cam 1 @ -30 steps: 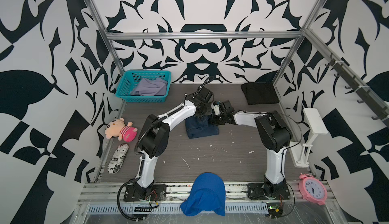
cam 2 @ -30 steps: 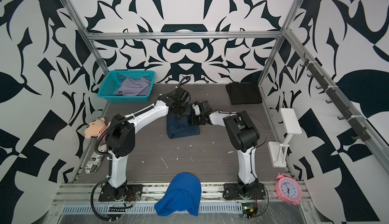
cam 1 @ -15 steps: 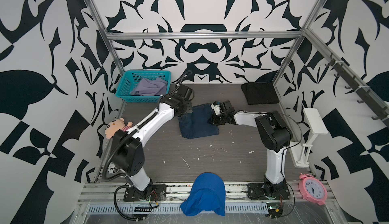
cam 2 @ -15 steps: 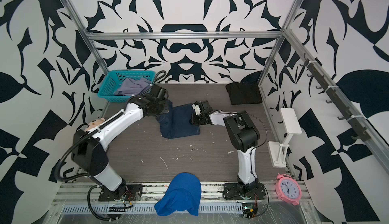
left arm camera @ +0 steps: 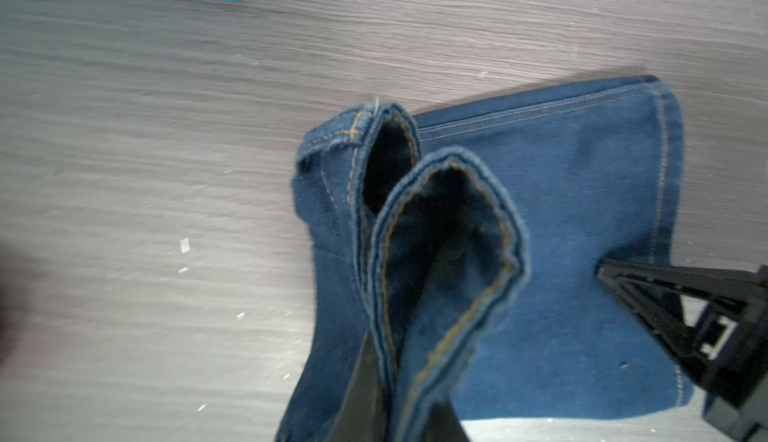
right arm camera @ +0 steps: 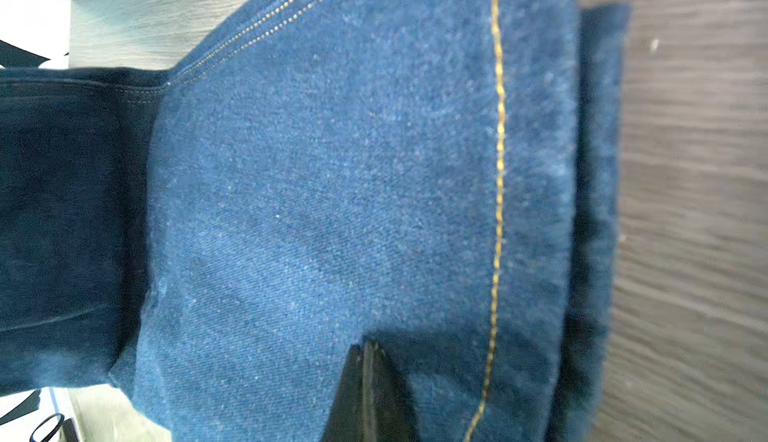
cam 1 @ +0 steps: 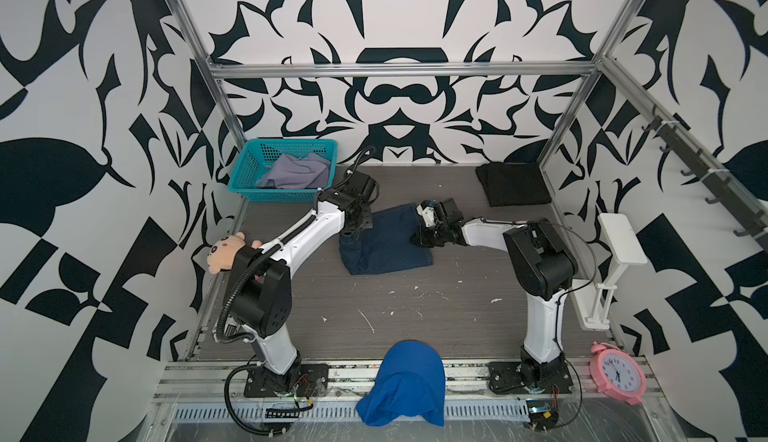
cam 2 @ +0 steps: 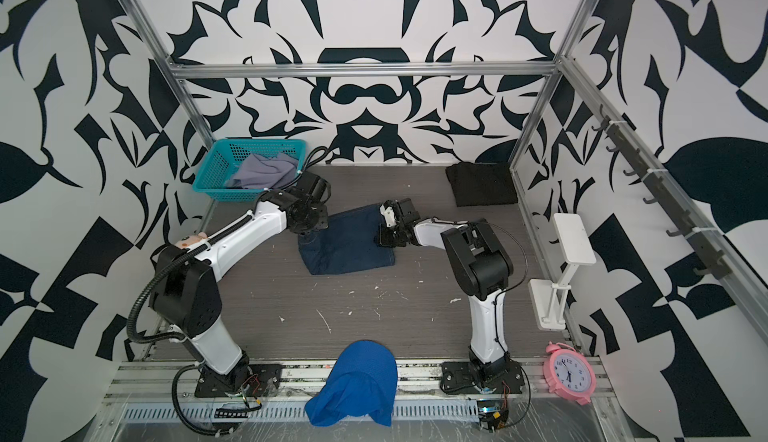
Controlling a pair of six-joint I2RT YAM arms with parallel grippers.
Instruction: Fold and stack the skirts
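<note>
item 1: denim skirt (cam 1: 384, 244), flat on the bench (cam 1: 415, 307) between both claws. left claw (cam 1: 351, 232) clamped on its raised hem, we judge to draw it flat. right claw (cam 1: 419, 239) closed, tips pressing the opposite edge as anchor.
item 2: black skirt (cam 1: 513, 184), folded, beyond right claw.
item 3: lavender-grey skirt (cam 1: 297, 172), crumpled in basket (cam 1: 286, 145) beyond left claw.

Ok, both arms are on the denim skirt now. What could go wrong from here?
1. The left gripper pinches only an edge of the denim skirt, and the layers gape apart; one might slip and skew the fold.
2. The right gripper is shut with its tip on the cloth. Whether it grips or only presses is unclear, so the skirt could drag and bunch.
3. The left arm is close to the teal basket and may nudge it.
</note>
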